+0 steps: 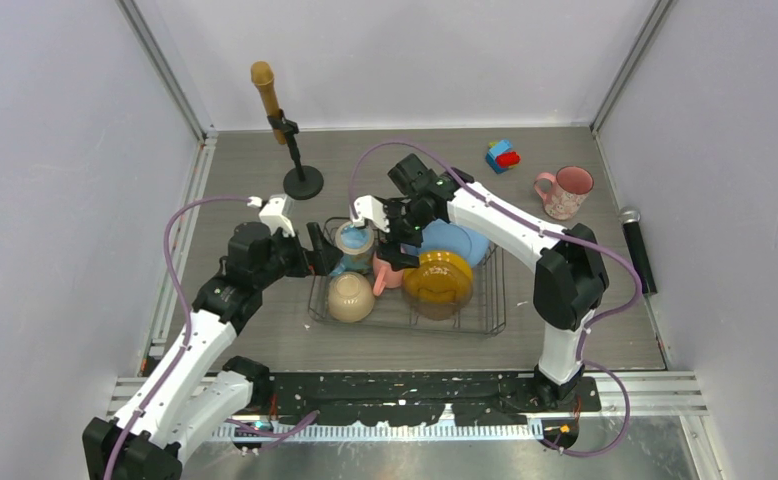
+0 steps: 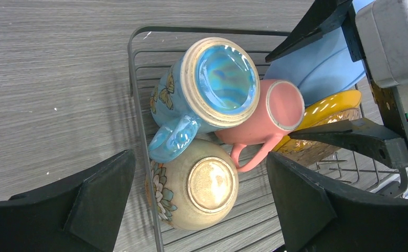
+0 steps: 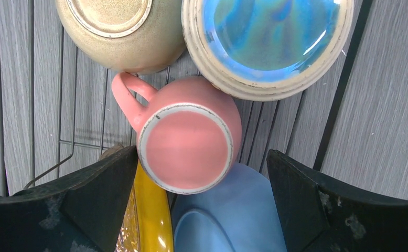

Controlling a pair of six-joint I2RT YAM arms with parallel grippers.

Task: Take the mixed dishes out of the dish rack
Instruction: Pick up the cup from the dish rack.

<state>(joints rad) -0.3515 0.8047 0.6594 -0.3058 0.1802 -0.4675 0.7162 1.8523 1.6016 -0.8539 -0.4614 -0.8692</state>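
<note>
Across a grey wood-grain counter (image 1: 415, 160), starting at the left, a black stand holding a brown microphone (image 1: 285, 130) rises near the back wall. In front of it the left end effector (image 1: 323, 255) hovers at the left rim of the dish rack (image 1: 480, 310), fingers spread apart and gripping nothing. The dark wire rack sits mid-counter. Its left end holds a beige bowl (image 1: 351, 296) turned upside down, with a blue mug (image 1: 354, 245) touching it on the far side, handle toward the bowl. Just right of these a pink mug (image 1: 390, 272) stands upside down, base up. The right end effector (image 1: 397, 240) hangs over it with fingers apart on either side of the base; whether they touch it cannot be told. Next come a yellow plate (image 1: 437, 280) and a light-blue plate (image 1: 455, 242), both standing on edge. Beyond the rack, a red-blue toy block (image 1: 503, 155) lies near the back, a speckled pink mug (image 1: 568, 192) sits on the counter, and a black microphone (image 1: 637, 250) lies along the right wall.
</note>
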